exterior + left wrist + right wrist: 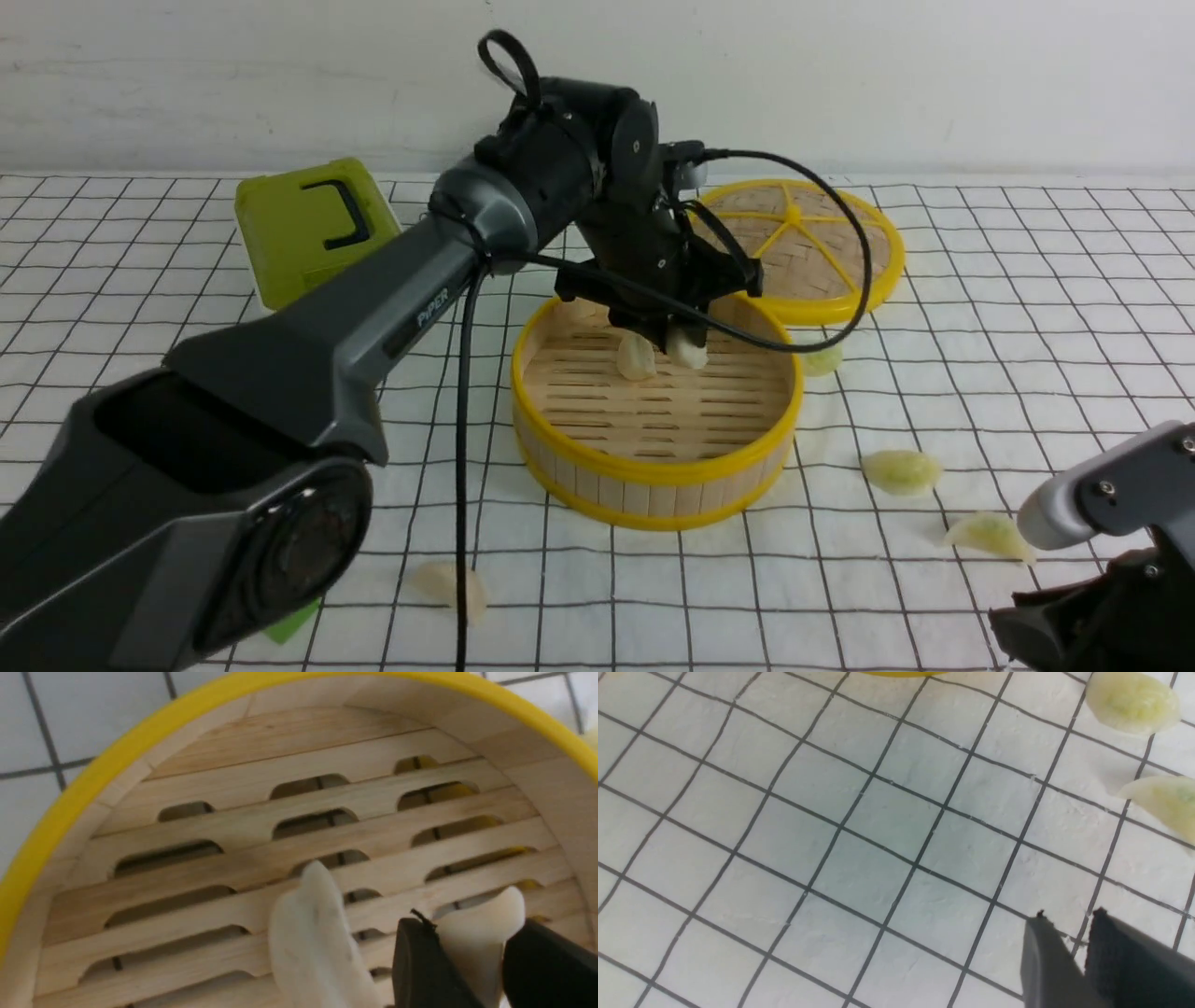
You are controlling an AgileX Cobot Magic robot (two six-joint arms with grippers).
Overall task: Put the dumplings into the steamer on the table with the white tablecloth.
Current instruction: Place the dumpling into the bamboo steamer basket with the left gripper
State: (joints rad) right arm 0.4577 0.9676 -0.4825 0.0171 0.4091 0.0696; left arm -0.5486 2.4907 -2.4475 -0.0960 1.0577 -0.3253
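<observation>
The steamer stands in the middle of the white tablecloth on the table. My left gripper hangs over its far side, shut on a cream-white dumpling just above the slatted floor. A second cream-white dumpling rests on the slats right beside it. Three greenish dumplings lie on the cloth to the steamer's right. One cream dumpling lies at the front left. My right gripper hovers low at the front right, a narrow gap between its fingertips, nothing in it.
The flat yellow-rimmed lid lies behind the steamer to the right. A green box sits at the back left. The left arm's cable hangs down to the left of the steamer.
</observation>
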